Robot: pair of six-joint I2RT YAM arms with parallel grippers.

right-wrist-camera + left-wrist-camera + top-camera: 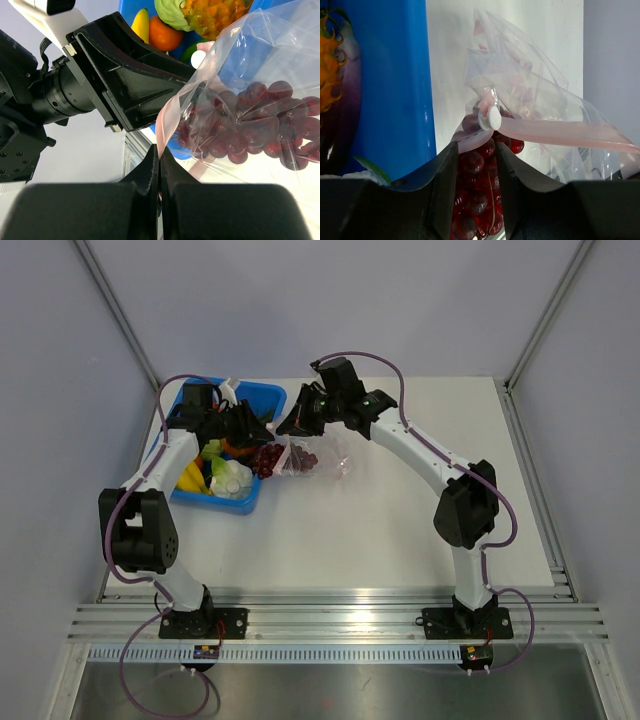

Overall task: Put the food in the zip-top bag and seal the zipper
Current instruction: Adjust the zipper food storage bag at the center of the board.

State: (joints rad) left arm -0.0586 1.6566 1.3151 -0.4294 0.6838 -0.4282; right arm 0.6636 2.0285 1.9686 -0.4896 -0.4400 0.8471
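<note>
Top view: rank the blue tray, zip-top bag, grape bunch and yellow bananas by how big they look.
1. blue tray
2. zip-top bag and grape bunch: too alike to rank, the bag's clear edges being hard to trace
3. yellow bananas

The left hand (pixel 475 150) shows two black fingers (pixel 445 190) standing apart, and a bunch of dark red grapes (pixel 472 200) fills the view between them. Whether they press the grapes cannot be told. Just ahead, the clear zip-top bag (pixel 520 80) rises from the white counter (pixel 450 60), its pink zipper (pixel 560 132) running off rightward from a white slider (pixel 492 119). Left of the hand stands a blue tray (pixel 395 90).
</note>
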